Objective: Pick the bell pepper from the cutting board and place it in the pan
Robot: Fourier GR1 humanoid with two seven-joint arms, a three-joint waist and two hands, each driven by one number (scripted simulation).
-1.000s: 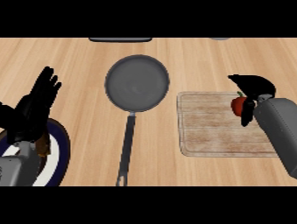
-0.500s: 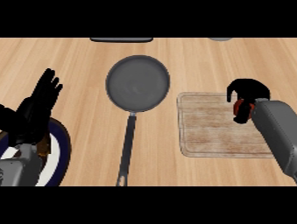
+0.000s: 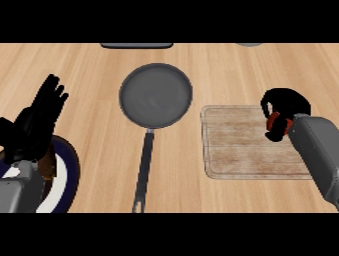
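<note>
Bell pepper [image 3: 274,121], likely light, smooth and slippery, sits enclosed by right robot hand [image 3: 284,104] curled around its body over cutting board [image 3: 238,147]; left robot hand [image 3: 37,120] rests open.

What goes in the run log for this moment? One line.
right hand: shut on bell pepper | over cutting board | pan: empty | left hand: open, resting

Under me is a light wooden worktop [image 3: 91,60]. Down at my left side I see a round plate [image 3: 67,172], white inside with a dark blue rim. Something brown lies on it, but I cannot tell what. At the far edge sit a dark flat thing [image 3: 136,45] and a small grey thing [image 3: 249,44].
</note>
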